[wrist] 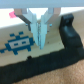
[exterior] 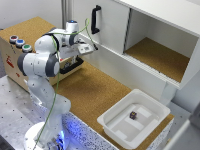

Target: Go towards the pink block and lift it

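Counting what's on show: one white Franka arm [exterior: 42, 65], one shallow white plastic tray [exterior: 107, 122] on the cork-topped table [exterior: 95, 90], one small dark cube [exterior: 133, 115] sitting inside that tray, three coloured round buttons [exterior: 19, 43] on a wooden box [exterior: 12, 57], and one white cabinet with a black handle [exterior: 95, 20].

The end effector [wrist: 41, 41] hangs with its two pale fingers [wrist: 36, 32] pressed together, so basically closed, and nothing between them that I can see. It's hovering by the black handle of a drawer, with a blue pixel-art alien picture [wrist: 19, 44] just behind the tips.

The pink block [wrist: 10, 16] shows in the wrist view, as a tiny pink patch well beyond the end effector and off to one side, not touching it.
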Tool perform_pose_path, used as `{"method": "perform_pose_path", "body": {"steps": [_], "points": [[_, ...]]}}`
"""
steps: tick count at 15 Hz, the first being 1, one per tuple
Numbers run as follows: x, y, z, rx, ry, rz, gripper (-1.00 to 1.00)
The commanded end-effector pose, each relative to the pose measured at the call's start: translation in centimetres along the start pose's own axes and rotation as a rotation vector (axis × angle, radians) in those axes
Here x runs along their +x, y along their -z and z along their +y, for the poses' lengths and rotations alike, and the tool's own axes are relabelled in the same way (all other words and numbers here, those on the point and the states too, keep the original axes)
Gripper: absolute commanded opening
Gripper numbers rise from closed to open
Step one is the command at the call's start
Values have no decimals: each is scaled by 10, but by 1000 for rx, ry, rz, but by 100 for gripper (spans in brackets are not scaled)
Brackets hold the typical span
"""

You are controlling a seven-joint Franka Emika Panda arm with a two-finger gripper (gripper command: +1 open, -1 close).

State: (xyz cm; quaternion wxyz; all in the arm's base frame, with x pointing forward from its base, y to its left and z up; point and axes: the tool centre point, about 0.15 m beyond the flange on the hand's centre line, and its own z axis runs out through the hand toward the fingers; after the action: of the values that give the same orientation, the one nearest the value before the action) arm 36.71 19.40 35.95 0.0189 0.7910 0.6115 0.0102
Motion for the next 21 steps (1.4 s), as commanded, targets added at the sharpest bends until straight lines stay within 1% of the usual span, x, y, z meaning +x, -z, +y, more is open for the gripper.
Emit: {"method": "perform_pose_path", "body": {"steps": [1,2,5,10,13,14,15,17,19,21], "points": [[-5,39,-13,-69,10,68,-100],[-7,45,-12,-71,1,61,100],[-7,68,-16,-80,-23,74,100],[2,87,-29,-89,-40,84,100],[15,102,-42,-89,-29,103,100],[21,103,-46,-85,-20,104,100],[31,99,-51,-84,-14,97,100],[53,92,-61,-83,6,104,100],[73,84,-68,-73,45,95,100],[87,70,-75,-63,104,73,100]]}}
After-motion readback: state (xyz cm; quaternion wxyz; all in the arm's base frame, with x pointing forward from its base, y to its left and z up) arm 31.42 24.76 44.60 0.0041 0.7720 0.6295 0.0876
